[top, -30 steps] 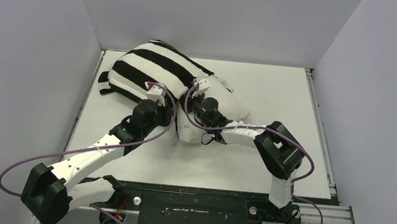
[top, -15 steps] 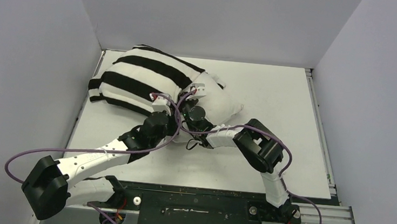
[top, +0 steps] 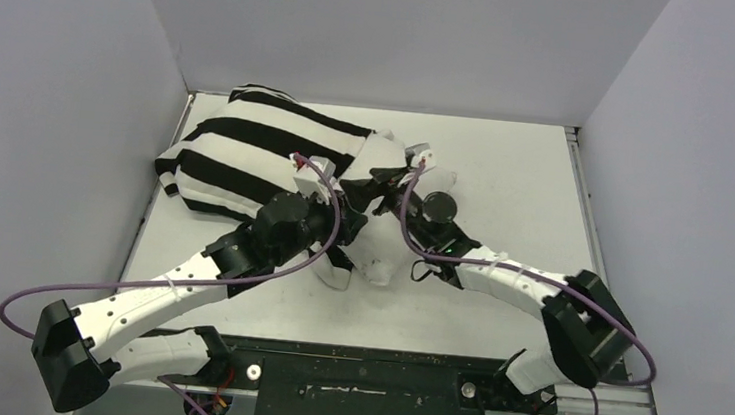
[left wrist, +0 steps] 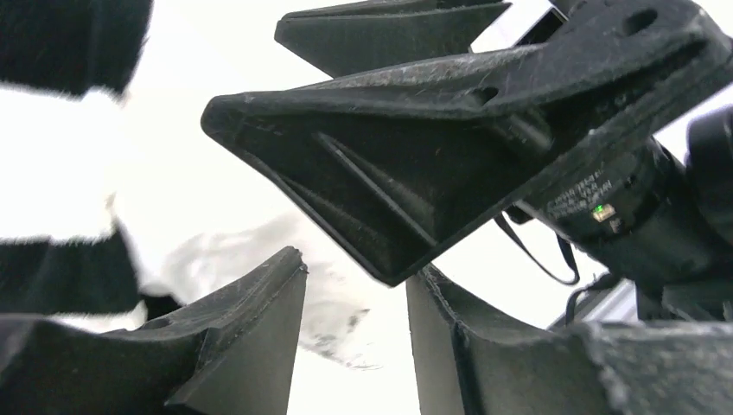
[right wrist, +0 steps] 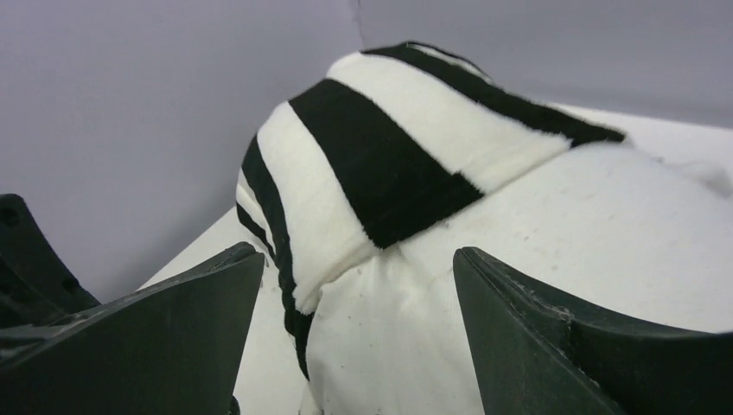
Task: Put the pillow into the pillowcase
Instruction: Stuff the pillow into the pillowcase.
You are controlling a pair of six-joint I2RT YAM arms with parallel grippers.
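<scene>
The pillow lay far left on the table, its long axis slanting toward near centre and its far half inside the pillowcase. The case's hem faced the right gripper, fingers apart and empty. The left gripper, fingers likewise parted, sat just beside.

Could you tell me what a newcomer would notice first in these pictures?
The bold black-and-white striped pillowcase stands out at the far left of the table, covering much of the plump white pillow, whose bare end pokes out toward the middle. Right at that opening the left claw and right claw meet, both with jaws apart.
</scene>
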